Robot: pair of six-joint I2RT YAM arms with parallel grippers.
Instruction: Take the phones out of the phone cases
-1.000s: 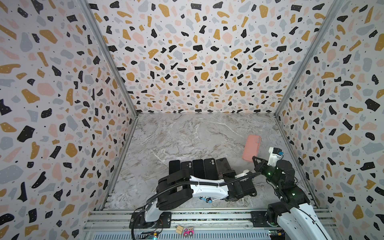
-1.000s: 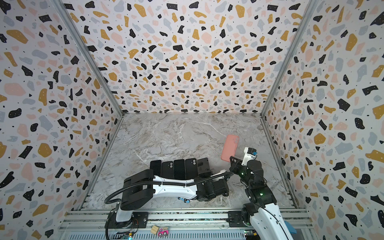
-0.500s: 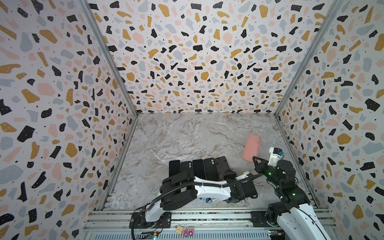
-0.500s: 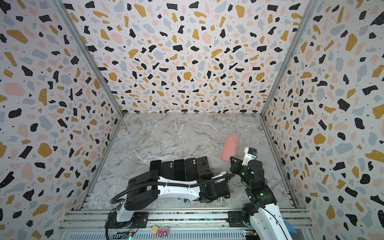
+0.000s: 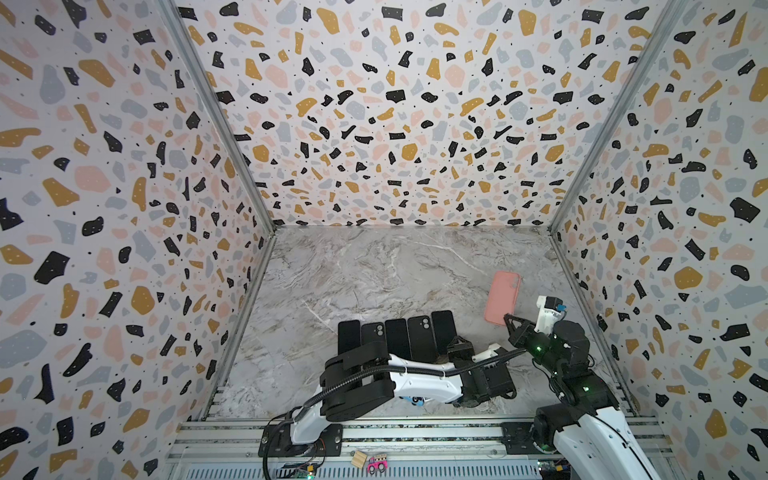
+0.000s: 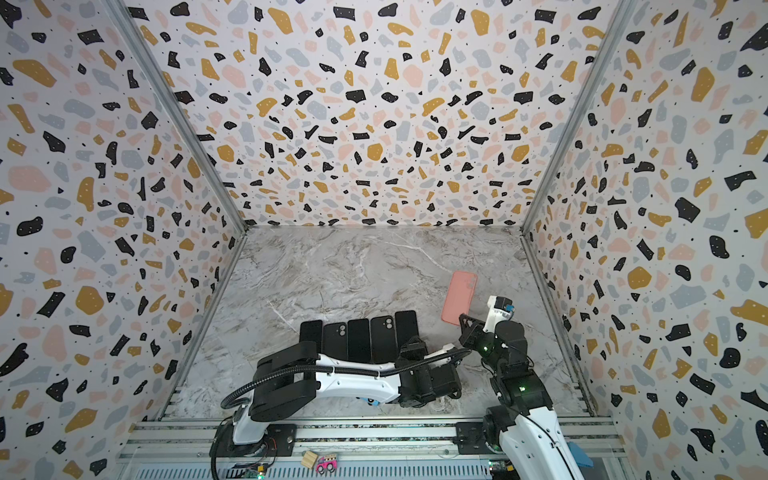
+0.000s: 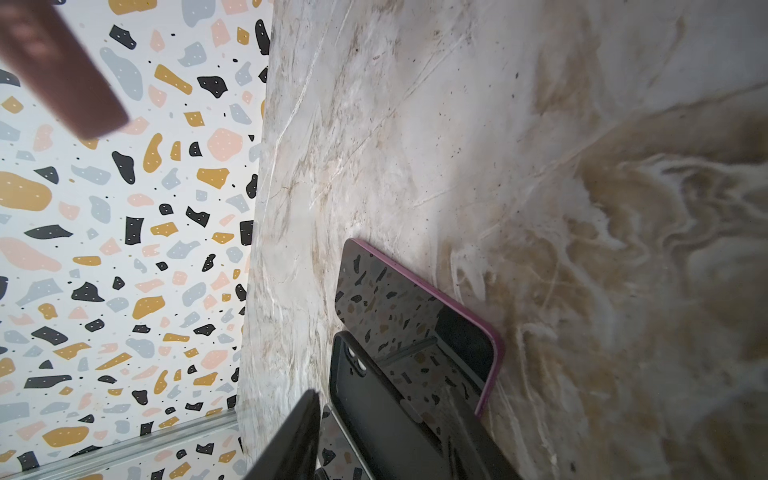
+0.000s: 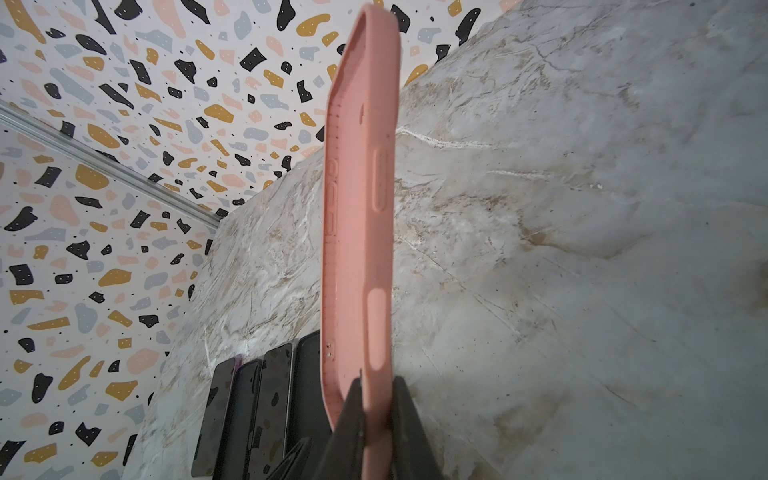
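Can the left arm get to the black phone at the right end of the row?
Probably yes. The left gripper sits right beside that phone with its jaws apart, and nothing lies between. The right gripper holds the pink case well aside.

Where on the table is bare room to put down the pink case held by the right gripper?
Bare: the far half of the table, between the row of black phones and the back wall; also the strip between the phones and the left wall. Crowded: the near middle, with the left arm by the phones.
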